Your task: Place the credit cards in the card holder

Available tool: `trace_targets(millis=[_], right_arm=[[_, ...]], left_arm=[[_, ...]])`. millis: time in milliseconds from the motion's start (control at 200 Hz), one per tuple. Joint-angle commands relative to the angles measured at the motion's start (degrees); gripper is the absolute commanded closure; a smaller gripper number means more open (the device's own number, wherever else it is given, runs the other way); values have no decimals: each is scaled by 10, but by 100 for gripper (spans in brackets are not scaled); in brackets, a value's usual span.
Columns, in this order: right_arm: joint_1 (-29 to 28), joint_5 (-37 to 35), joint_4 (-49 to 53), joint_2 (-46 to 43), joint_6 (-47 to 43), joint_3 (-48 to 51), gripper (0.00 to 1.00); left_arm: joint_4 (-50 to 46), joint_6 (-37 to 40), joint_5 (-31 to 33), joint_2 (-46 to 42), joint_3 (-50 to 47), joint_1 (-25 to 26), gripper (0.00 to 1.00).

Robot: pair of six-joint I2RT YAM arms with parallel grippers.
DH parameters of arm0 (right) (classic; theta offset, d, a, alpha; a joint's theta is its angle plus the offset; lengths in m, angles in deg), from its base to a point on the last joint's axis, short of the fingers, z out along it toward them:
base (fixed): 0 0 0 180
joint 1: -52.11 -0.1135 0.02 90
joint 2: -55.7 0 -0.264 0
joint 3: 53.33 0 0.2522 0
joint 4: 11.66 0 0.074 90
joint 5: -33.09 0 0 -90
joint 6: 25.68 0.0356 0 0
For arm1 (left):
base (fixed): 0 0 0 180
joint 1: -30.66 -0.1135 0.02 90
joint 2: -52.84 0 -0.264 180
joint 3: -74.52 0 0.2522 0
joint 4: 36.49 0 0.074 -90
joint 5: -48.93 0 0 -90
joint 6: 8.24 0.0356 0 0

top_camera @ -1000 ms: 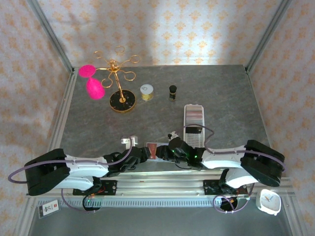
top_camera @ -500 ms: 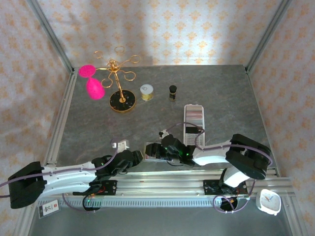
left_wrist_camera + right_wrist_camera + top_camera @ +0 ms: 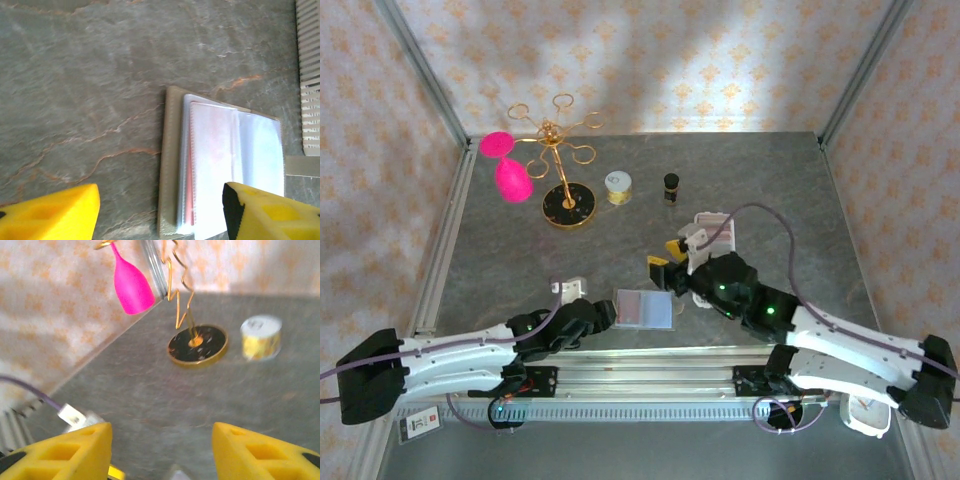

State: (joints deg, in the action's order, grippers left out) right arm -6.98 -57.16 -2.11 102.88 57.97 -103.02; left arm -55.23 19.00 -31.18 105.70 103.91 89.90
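The card holder (image 3: 645, 308) lies open and flat on the grey table near the front edge. In the left wrist view its grey-green cover and clear sleeves (image 3: 220, 165) show, with a pale, reddish-tinted credit card (image 3: 212, 145) inside a sleeve. My left gripper (image 3: 603, 314) sits just left of the holder, low over the table. It is open (image 3: 160, 215), straddling the holder's left edge without touching it. My right gripper (image 3: 665, 277) hovers above and behind the holder. It is open (image 3: 162, 452) with nothing between its fingers.
A long white perforated tray (image 3: 712, 222) lies behind the right gripper, partly hidden by the arm; its edge (image 3: 310, 75) is right of the holder. At the back stand a gold wire stand (image 3: 565, 205) with pink glasses (image 3: 510, 175), a yellow tape roll (image 3: 618, 186) and a small dark bottle (image 3: 671, 186).
Both grippers have opened wider. The holder still lies open flat on the table. The right gripper rose and pulled back; the left drew slightly left.
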Motion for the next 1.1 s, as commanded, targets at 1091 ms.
trace_targets(millis=[1091], right_arm=[[243, -61, 69, 227, -673, 27, 31]], left_arm=[[46, 101, -24, 208, 57, 2, 47]])
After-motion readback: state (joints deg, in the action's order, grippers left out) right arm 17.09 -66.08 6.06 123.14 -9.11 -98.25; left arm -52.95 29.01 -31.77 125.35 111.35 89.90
